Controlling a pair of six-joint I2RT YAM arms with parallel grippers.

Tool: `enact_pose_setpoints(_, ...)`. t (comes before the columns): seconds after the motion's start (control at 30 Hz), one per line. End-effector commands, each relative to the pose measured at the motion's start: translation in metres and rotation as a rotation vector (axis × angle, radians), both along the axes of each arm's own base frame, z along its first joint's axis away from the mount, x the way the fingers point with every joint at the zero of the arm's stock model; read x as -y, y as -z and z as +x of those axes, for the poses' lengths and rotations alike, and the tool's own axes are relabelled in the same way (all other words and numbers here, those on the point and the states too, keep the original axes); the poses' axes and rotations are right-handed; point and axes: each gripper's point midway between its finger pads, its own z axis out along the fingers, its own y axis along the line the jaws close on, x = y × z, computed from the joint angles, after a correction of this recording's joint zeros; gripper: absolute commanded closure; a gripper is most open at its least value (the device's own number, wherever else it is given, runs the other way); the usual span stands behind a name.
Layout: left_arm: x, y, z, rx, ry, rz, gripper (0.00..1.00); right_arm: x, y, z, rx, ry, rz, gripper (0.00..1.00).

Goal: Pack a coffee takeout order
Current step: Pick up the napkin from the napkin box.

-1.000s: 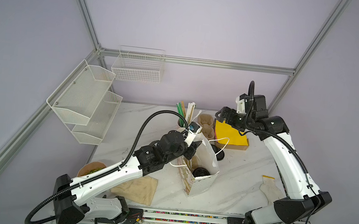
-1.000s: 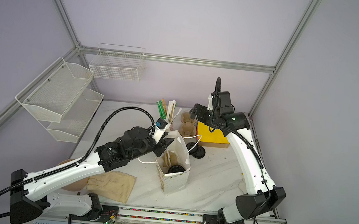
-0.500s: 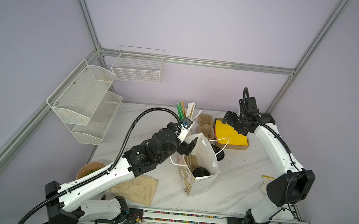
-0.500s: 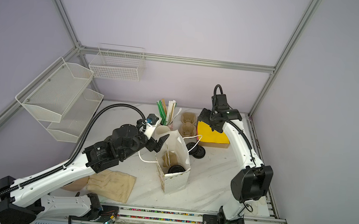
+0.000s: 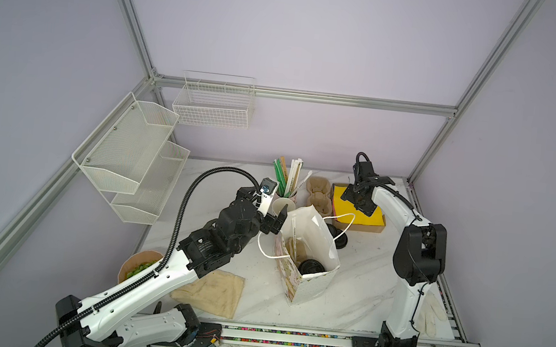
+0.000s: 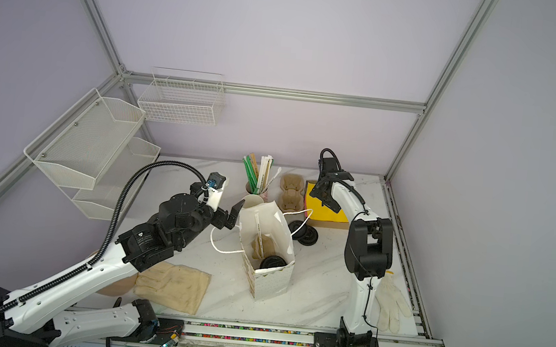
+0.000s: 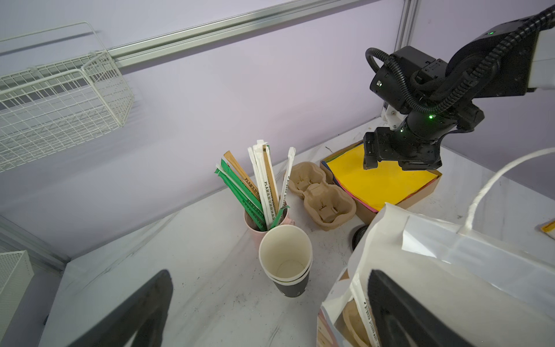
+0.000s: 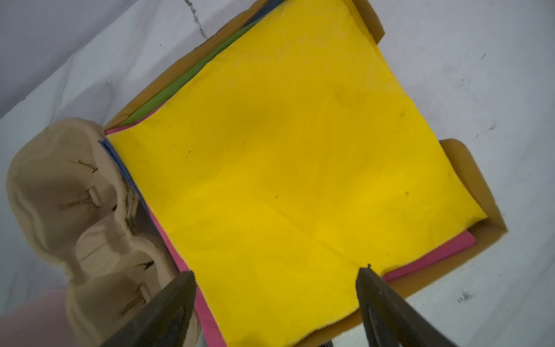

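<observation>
Yellow paper sheet (image 8: pixel 300 165) lies on top of a stack of coloured sheets in a shallow cardboard tray (image 5: pixel 364 227). The tray is at the far right of the counter (image 5: pixel 363 289), about 1 o'clock from the white paper bag (image 5: pixel 310 283).

A second ago the right arm (image 5: pixel 416 252) reached out with its elbow swung far to the side and its jaws by the tray's 10 o'clock corner. Now the arm is folded upright and the right jaws hang directly over the sheet, spread wide with nothing between them. In the right wrist view its two fingers (image 8: pixel 168 312) straddle the sheet's near edge; whether their tips touch the paper cannot be told.

The left jaws, narrower and at the bag's rim a second ago, have drawn back to the bag's 10 o'clock. They now stand fully apart and empty, with one finger (image 7: pixel 405 318) just beside the bag's upper edge.

The bag stands open in both top views. Inside it are a lidded dark cup (image 5: pixel 310 266) and some pulp packing. A brown pulp cup carrier (image 5: pixel 318 194) sits just beside the tray at its 9 o'clock.
</observation>
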Motion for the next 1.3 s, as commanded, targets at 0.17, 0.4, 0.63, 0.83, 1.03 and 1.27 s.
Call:
enact_pose_setpoints(0.17, -0.008, -0.003, 0.000, 0.054, -0.021, -0.009, 0.00, 0.020, 0.026, 0.023, 0.010, 0.046, 0.028, 0.27)
enact_pose_setpoints(0.4, -0.005, 0.001, 0.001, 0.046, -0.012, -0.003, 0.00, 0.023, 0.053, 0.026, -0.035, 0.028, 0.041, 0.33)
enact_pose_setpoints(0.63, -0.005, 0.003, 0.001, 0.046, -0.013, -0.001, 0.00, 0.020, 0.058, 0.027, -0.029, 0.012, 0.057, 0.48)
enact_pose_setpoints(0.83, -0.004, 0.005, 0.002, 0.041, -0.012, 0.004, 0.00, 0.018, 0.052, 0.026, -0.009, 0.004, 0.068, 0.64)
enact_pose_setpoints(1.03, -0.003, 0.006, 0.003, 0.037, -0.009, 0.007, 0.00, 0.019, 0.039, 0.026, 0.017, 0.009, 0.071, 0.70)
enact_pose_setpoints(1.27, -0.002, 0.007, 0.003, 0.033, -0.005, 0.010, 0.00, 0.018, 0.029, 0.027, 0.038, 0.012, 0.079, 0.66)
